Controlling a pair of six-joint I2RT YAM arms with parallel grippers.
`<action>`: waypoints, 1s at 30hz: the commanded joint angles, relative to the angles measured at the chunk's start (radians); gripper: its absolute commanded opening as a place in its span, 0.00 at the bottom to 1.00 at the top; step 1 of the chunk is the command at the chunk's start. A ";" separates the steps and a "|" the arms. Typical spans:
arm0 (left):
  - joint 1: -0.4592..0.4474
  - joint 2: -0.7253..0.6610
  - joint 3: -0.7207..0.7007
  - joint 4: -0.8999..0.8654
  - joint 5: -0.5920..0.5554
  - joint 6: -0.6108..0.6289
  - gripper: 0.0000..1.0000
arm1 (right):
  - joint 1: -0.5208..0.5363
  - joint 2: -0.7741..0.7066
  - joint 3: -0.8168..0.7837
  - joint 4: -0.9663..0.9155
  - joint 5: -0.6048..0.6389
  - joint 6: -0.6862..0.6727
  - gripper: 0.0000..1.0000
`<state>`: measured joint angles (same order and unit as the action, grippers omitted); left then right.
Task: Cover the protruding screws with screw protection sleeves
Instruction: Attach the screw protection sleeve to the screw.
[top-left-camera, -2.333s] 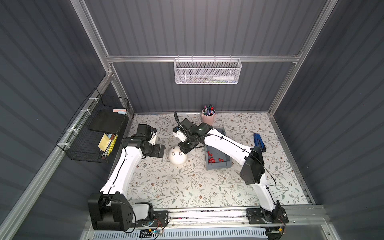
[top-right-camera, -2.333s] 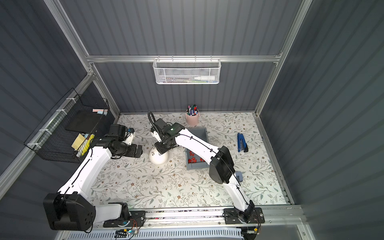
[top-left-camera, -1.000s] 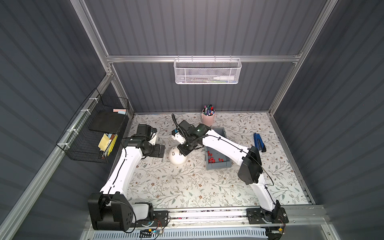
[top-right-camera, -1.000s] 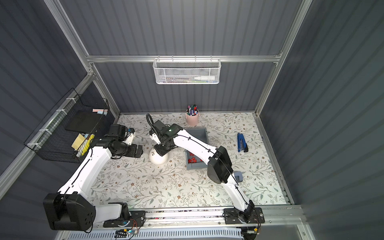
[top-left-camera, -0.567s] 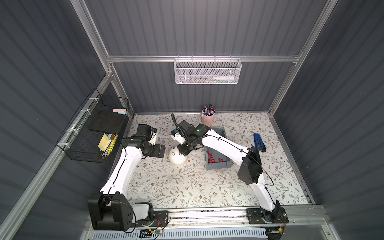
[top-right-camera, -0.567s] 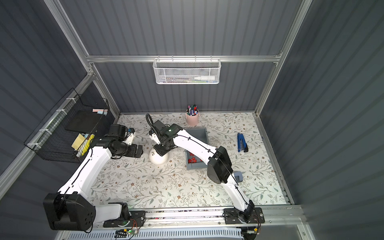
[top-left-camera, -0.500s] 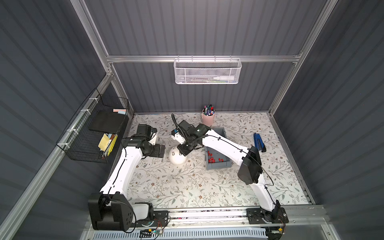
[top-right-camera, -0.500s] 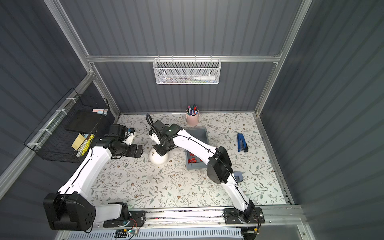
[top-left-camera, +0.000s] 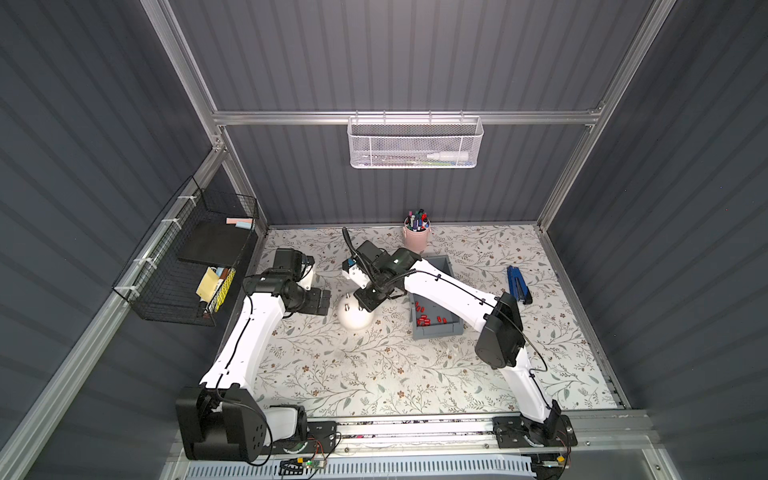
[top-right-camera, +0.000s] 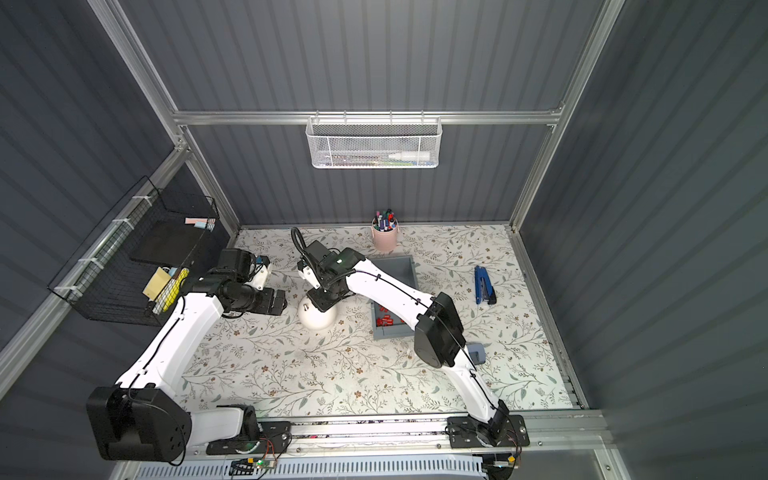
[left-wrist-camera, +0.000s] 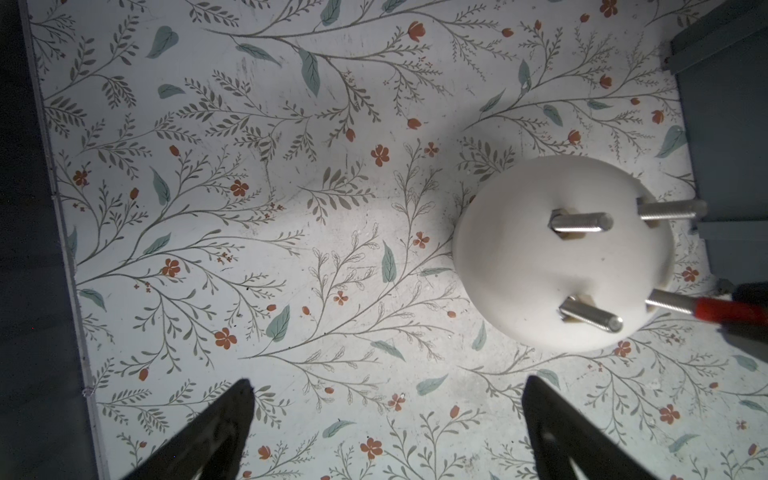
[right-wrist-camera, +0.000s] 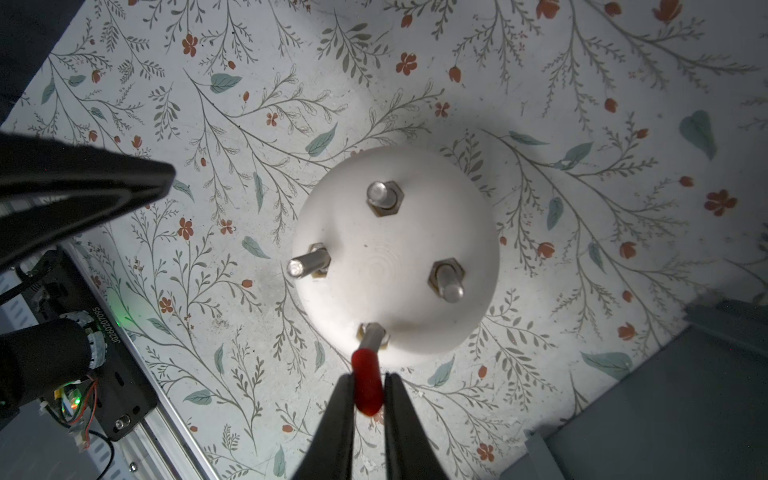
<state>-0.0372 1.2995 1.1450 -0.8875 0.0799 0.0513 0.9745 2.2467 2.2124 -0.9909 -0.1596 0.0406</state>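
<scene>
A white dome (right-wrist-camera: 395, 257) stands on the floral mat, seen in both top views (top-left-camera: 355, 318) (top-right-camera: 316, 316). Several protruding screws stick out of it, three of them bare (right-wrist-camera: 384, 195) (right-wrist-camera: 307, 262) (right-wrist-camera: 449, 282). The last screw (right-wrist-camera: 374, 334) has a red screw protection sleeve (right-wrist-camera: 365, 386) on its tip. My right gripper (right-wrist-camera: 368, 380) is shut on that sleeve, and the left wrist view shows the sleeve (left-wrist-camera: 727, 311) partway onto the screw. My left gripper (left-wrist-camera: 388, 384) stands open and empty just left of the dome (top-left-camera: 322, 302). More red sleeves (top-left-camera: 428, 318) lie in a grey bin (top-left-camera: 436, 330).
A pink cup of marker pens (top-left-camera: 416, 239) stands at the back. A blue stapler (top-left-camera: 518, 284) lies to the right of the bin. A black wire basket (top-left-camera: 187, 266) hangs on the left wall, a white mesh basket (top-left-camera: 413, 143) on the back wall.
My right gripper has shifted a little left over the dome with the red sleeve in it. The left arm has not moved.
</scene>
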 joint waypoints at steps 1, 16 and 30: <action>0.006 -0.005 0.013 0.004 0.015 0.001 0.99 | 0.004 0.017 0.023 0.009 0.014 -0.009 0.17; 0.006 -0.006 0.013 0.005 0.019 0.001 1.00 | 0.004 0.023 0.025 0.022 0.012 -0.005 0.20; 0.006 0.000 0.013 0.005 0.024 -0.001 1.00 | 0.004 -0.014 0.018 0.037 0.008 0.009 0.31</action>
<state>-0.0372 1.2995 1.1450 -0.8871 0.0917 0.0513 0.9745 2.2494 2.2124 -0.9531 -0.1558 0.0486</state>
